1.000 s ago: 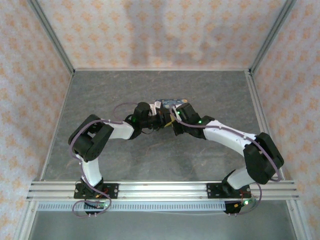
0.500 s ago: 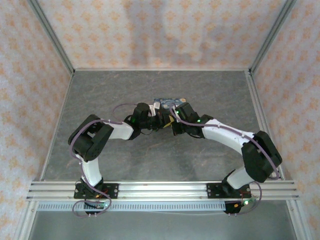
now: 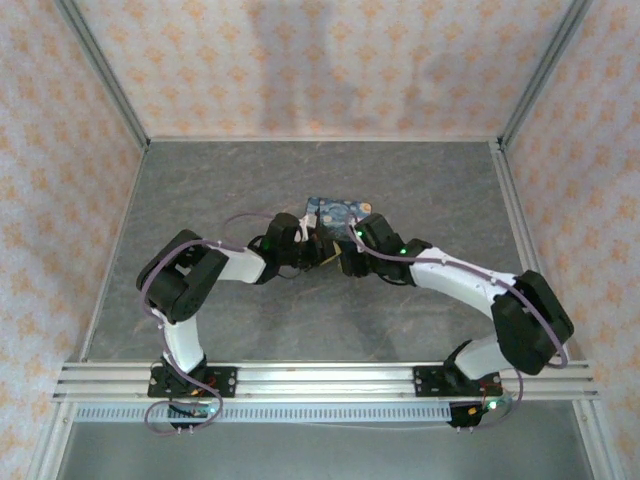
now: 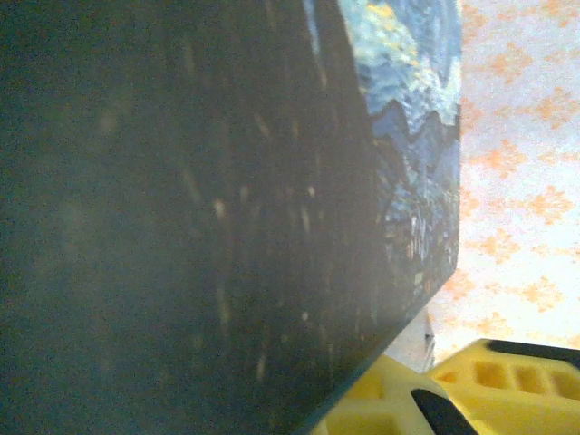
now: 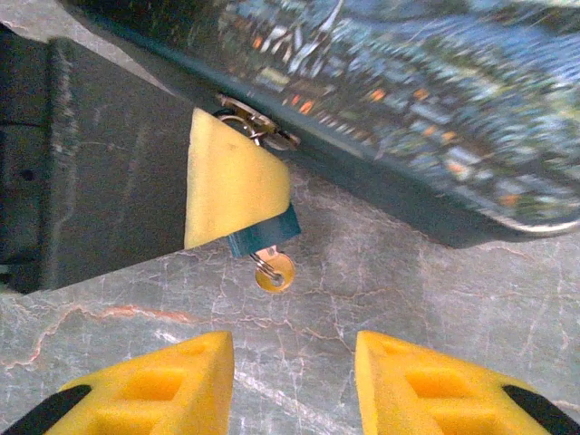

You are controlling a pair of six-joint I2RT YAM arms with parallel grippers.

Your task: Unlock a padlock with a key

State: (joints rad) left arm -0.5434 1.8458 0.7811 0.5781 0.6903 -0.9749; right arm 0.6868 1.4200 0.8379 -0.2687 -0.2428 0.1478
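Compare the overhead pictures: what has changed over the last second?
The right arm drew back toward the near edge, so its open right pincer now covers less of the starry-night tin. The left gripper came down a little and the tin stayed roughly where it was.

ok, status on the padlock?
Right gripper open, empty, just short of the key. Left gripper: finger across the padlock, grip unclear. Key hangs at padlock's bottom. Tin close above.

No readable text, labels, brands or numbers anywhere; painted tin (image 3: 335,212) bears picture only.
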